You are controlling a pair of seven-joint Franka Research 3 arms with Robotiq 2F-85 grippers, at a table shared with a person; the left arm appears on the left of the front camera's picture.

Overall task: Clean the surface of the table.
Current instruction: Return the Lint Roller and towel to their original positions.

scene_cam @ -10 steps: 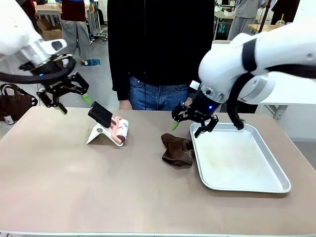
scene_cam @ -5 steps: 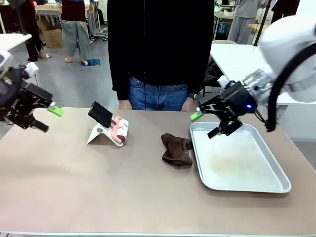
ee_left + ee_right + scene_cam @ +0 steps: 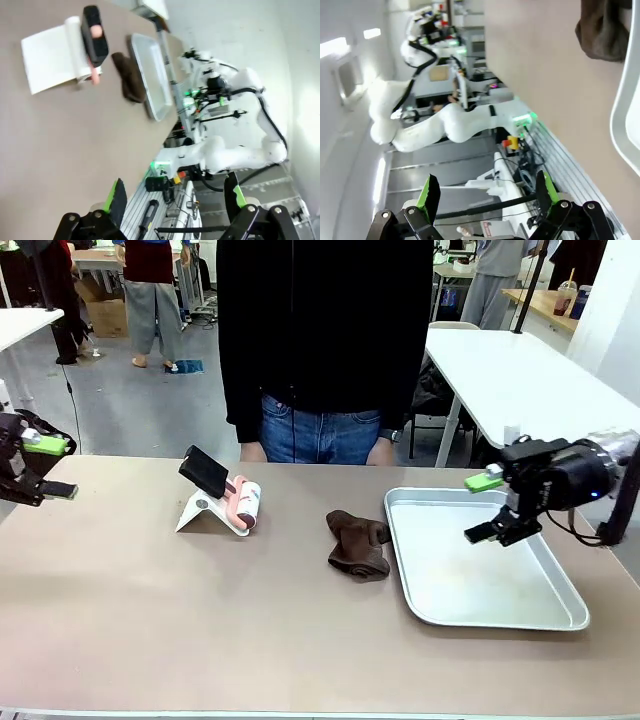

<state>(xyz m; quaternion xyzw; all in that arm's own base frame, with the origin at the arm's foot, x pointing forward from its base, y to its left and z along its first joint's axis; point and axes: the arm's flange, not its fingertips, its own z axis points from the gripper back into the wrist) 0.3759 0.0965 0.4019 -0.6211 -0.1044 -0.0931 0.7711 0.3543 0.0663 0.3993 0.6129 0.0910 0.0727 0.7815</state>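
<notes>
The table (image 3: 150, 630) is a large rectangle with a smooth, matte taupe top and a pale front edge. It stands level, its long sides running left to right. The near left of its top lies bare, with no visible spills or crumbs on that part.

The front view looks across the table (image 3: 200, 620) at a person standing opposite. Both wrist views are rolled sideways, looking back across the tabletop. All three share the metal tray (image 3: 560, 585) and brown cloth (image 3: 358, 543).
</notes>
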